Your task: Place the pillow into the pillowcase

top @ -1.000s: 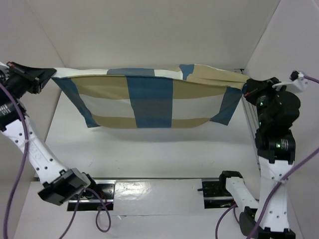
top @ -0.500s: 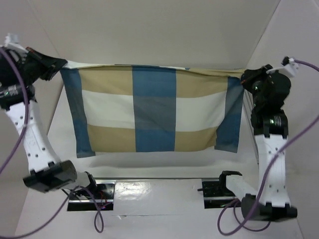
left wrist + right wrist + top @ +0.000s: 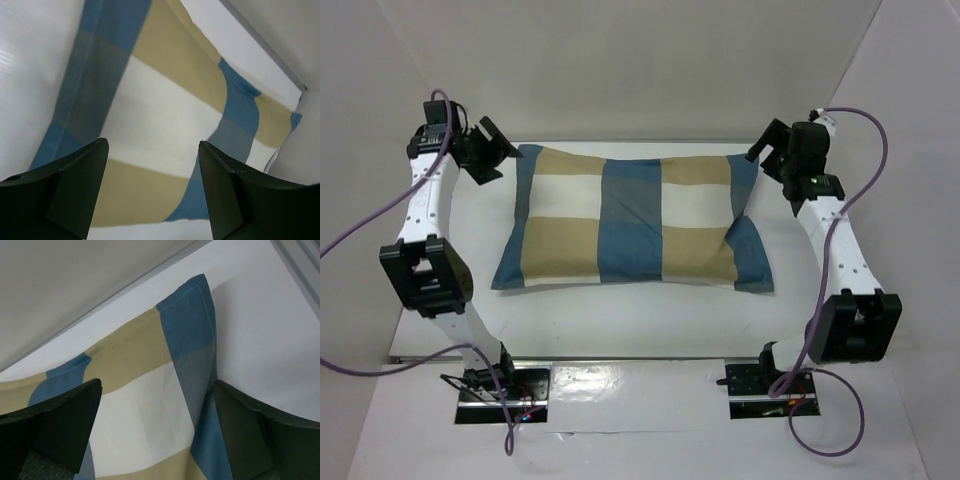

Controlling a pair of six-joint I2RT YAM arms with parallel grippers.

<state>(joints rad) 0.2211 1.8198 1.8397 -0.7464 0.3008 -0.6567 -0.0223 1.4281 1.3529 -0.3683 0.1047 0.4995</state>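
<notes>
The blue, tan and cream checked pillowcase lies flat and thin on the white table, its long side running left to right. No plain cream pillow shows anywhere. My left gripper hovers open just off the case's far left corner, holding nothing. My right gripper hovers open off the far right corner, also holding nothing. In the left wrist view the pillowcase fills the space beyond the spread left gripper. The right wrist view has the pillowcase corner beneath the wide right gripper.
The white table is boxed in by white walls at the back and both sides. A shiny plate and the arm mounts sit at the near edge. Purple cables loop beside each arm.
Both grippers have opened and let go of the pillowcase's top corners. The case, held up stretched before, now lies on the table, and both arms have swung down beside it.
</notes>
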